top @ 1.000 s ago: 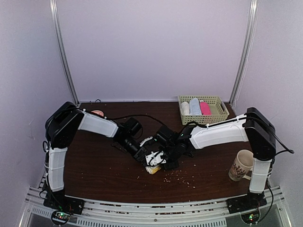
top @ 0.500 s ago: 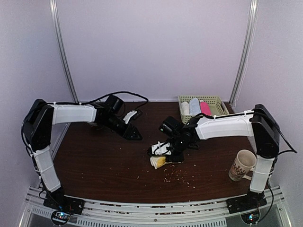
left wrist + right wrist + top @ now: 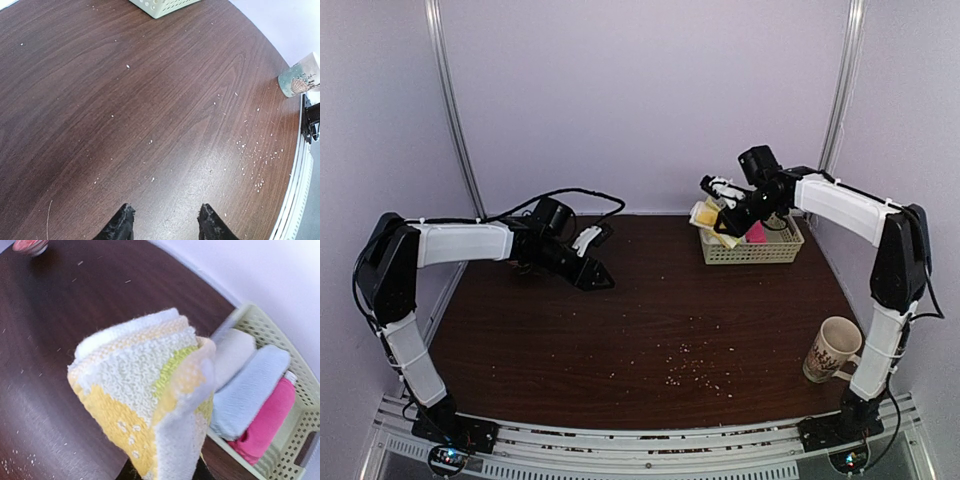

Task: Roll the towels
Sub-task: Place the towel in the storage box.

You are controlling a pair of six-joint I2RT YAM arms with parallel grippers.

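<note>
My right gripper (image 3: 720, 212) is shut on the rolled yellow-green and cream towel (image 3: 707, 215) and holds it in the air at the left end of the green basket (image 3: 752, 250). In the right wrist view the towel (image 3: 145, 390) fills the middle and hides the fingers. The rolled hot-pink towel (image 3: 267, 422) lies in the basket (image 3: 295, 440) at its right side; it also shows in the top view (image 3: 754, 233). My left gripper (image 3: 599, 281) is open and empty, low over the bare table at the back left; its fingertips (image 3: 122, 225) show in the left wrist view.
A white roll (image 3: 232, 357) and a light-blue roll (image 3: 250, 390) lie in the basket beside the pink one. A patterned mug (image 3: 829, 349) stands at the front right. Crumbs (image 3: 692, 368) dot the dark wooden table. A pink object (image 3: 31, 245) sits at the far left.
My right gripper has lifted the rolled yellow-green towel from the table's middle and carried it back right to the basket. My left arm has moved to the back left.
</note>
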